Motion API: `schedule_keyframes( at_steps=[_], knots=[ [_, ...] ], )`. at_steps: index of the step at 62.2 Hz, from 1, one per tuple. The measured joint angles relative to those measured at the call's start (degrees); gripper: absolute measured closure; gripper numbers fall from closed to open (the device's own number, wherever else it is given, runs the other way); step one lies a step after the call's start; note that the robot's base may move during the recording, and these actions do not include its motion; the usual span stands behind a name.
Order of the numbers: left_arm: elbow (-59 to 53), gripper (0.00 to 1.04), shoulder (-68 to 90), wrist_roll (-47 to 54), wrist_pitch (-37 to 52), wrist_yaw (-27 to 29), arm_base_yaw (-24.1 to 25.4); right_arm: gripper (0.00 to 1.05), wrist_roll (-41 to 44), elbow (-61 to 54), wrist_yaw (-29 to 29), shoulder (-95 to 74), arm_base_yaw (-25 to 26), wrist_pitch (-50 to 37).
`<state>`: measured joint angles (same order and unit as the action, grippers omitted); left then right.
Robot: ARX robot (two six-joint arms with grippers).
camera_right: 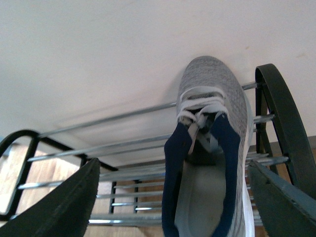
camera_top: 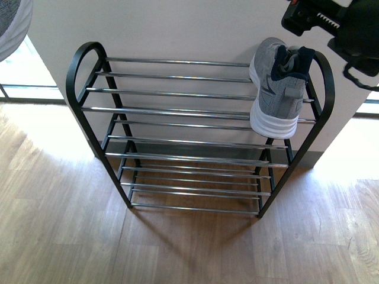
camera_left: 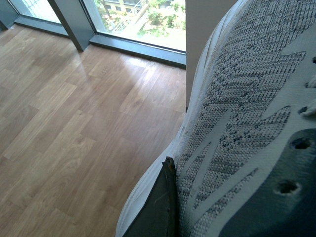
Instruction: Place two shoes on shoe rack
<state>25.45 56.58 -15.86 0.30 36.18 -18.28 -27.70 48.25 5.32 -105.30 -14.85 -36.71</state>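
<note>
Left hand [camera_left: 170, 197] grips grey knit sneaker [camera_left: 237, 123]; twin [camera_top: 275, 94] tops chrome-barred rack [camera_top: 70, 77].

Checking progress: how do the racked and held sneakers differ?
Racked sneaker sits on the shoe rack's top tier, toe to wall; held sneaker is off the rack. Racked sneaker is free of the open right gripper; held sneaker lies against the left gripper's finger. Both grey knit.

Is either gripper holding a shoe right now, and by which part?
The left gripper seemingly holds a grey sneaker by its side, one finger against the knit upper. The right gripper is open and clear of the racked sneaker.
</note>
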Motion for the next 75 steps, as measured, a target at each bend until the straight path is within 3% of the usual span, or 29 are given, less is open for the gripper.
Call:
schedule_keyframes(
  at_steps=[4,13,23,37,43,48,50,57,61,75],
  knots=[
    [0.0,1.03,0.0,0.02,0.0,0.0,0.0,0.08,1.05,-4.87,-3.96,5.18,1.01,0.15],
    [0.0,1.03,0.0,0.0,0.0,0.0,0.0,0.09,4.63,-15.69,-12.7,18.21,4.11,3.23],
    [0.0,1.03,0.0,0.0,0.0,0.02,0.0,0.09,8.76,-26.82,-23.74,38.53,9.68,12.81],
    [0.0,1.03,0.0,0.02,0.0,0.0,0.0,0.09,11.98,-33.09,-35.95,62.4,20.81,26.73],
    [0.0,1.03,0.0,0.0,0.0,0.04,0.0,0.09,12.39,-34.1,-37.77,67.34,23.1,28.0],
    [0.0,1.03,0.0,0.0,0.0,0.02,0.0,0.09,12.55,-34.1,-37.9,67.87,23.28,28.02],
    [0.0,1.03,0.0,0.0,0.0,-0.02,0.0,0.14,15.32,-36.0,-29.24,68.41,21.05,22.93],
    [0.0,1.03,0.0,0.0,0.0,0.09,0.02,0.31,21.97,-41.03,-11.87,71.08,15.91,11.76],
    [0.0,1.03,0.0,0.0,0.0,0.2,0.0,0.41,24.41,-41.79,-6.54,72.78,15.3,11.1],
    [0.0,1.03,0.0,0.0,0.0,0.02,0.0,0.76,26.62,-44.33,-5.42,77.57,14.99,13.49]
  ],
)
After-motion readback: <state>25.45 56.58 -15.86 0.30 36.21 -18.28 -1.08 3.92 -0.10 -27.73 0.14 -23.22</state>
